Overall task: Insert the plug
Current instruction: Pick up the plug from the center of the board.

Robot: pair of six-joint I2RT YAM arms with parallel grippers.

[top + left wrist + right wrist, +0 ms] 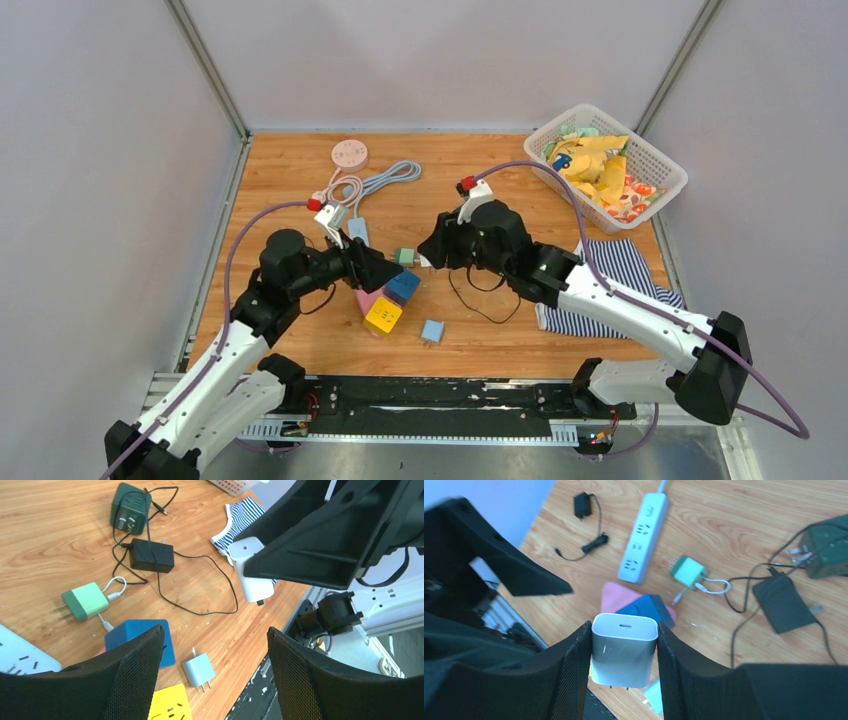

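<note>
1. The left hand (214, 640) is held open, with nothing between its fingers, above the blue cube (142, 635) and the yellow cube socket (167, 705).
2. A green charger (87, 601) is seen lying on the table (50, 530) between the two hands.
3. The white charger (624, 655) is gripped by the right hand (623, 627), off the table; its prongs seem to be pointed down.

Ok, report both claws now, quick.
Left claw: open, holding nothing.
Right claw: closed on the white plug.
</note>
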